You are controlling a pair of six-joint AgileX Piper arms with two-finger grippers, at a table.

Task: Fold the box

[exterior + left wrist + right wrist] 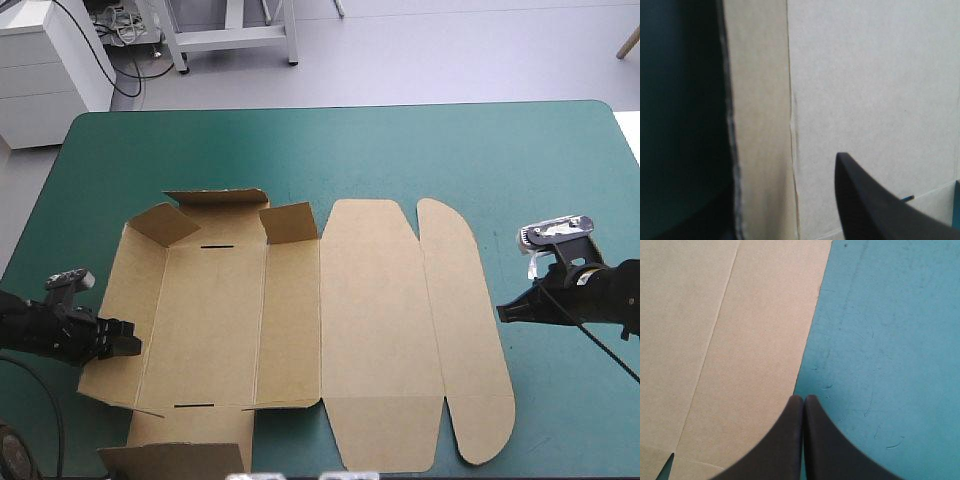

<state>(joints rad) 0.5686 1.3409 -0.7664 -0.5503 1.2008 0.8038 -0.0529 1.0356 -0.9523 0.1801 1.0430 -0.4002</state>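
Observation:
The brown box (290, 320) lies open as a cut sheet on the teal-green cover, its lid panels flat toward the right. Its far-left flaps (165, 222) stand up and the left wall (120, 310) is tilted up a little. My left gripper (128, 345) is at that wall's outer edge, open. In the left wrist view one black finger (875, 210) is over the inner board (865, 75), and the wall (760, 125) hides the other. My right gripper (503, 313) is shut and empty, its tip (804, 399) right at the rounded lid flap's edge (730, 330).
Bare teal-green cover (400, 150) stretches beyond the box and to its right (890, 340). A near-left flap (175, 458) reaches the table's front edge. A white cabinet (45, 70) stands off the far-left corner.

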